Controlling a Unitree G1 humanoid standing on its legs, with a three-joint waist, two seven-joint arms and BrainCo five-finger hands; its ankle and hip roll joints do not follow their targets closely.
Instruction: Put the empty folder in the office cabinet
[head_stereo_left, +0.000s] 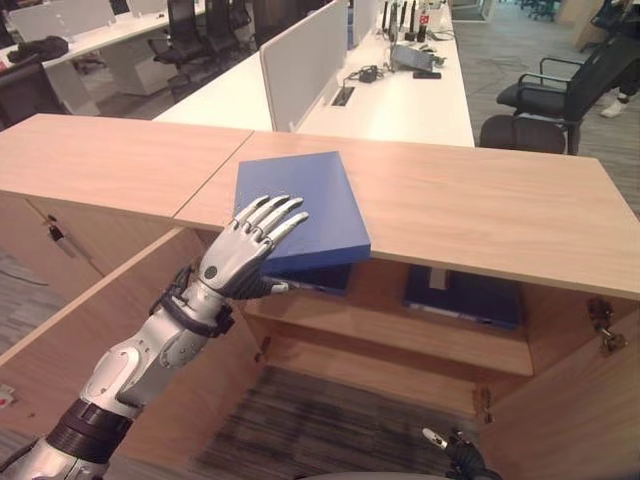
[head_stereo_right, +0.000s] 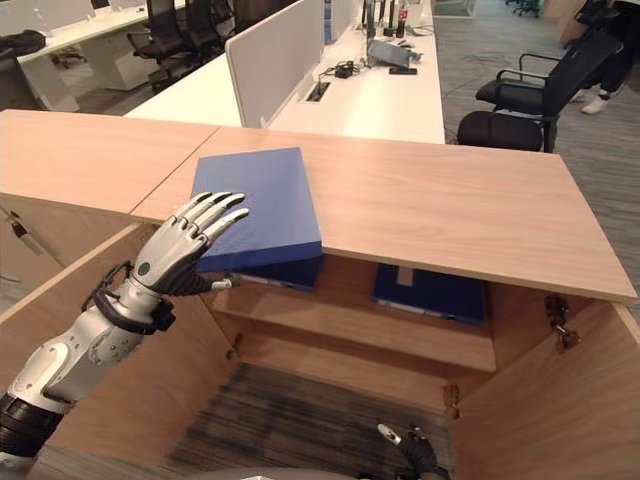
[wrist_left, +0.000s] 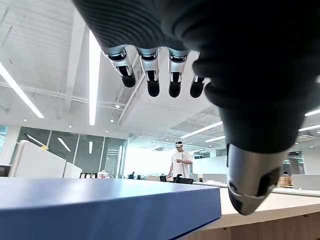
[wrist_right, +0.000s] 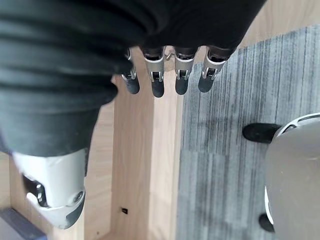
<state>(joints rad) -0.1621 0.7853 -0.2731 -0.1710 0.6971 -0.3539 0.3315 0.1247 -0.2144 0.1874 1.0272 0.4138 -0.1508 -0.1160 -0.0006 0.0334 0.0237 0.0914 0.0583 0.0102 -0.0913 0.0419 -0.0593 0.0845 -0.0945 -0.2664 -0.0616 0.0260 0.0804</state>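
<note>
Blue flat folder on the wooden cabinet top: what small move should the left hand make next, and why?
Probably close the fingers and thumb on the blue flat folder: the left hand is open at its overhanging front corner, thumb in front of the edge, not yet gripping.

Even, bright office light came from long ceiling strips (wrist_left: 92, 75) running up the left of the left wrist frame. The cabinet's interior (head_stereo_left: 400, 350) lay in soft shadow at lower centre. The close hand cover (wrist_left: 240, 55) looked blurred.
</note>
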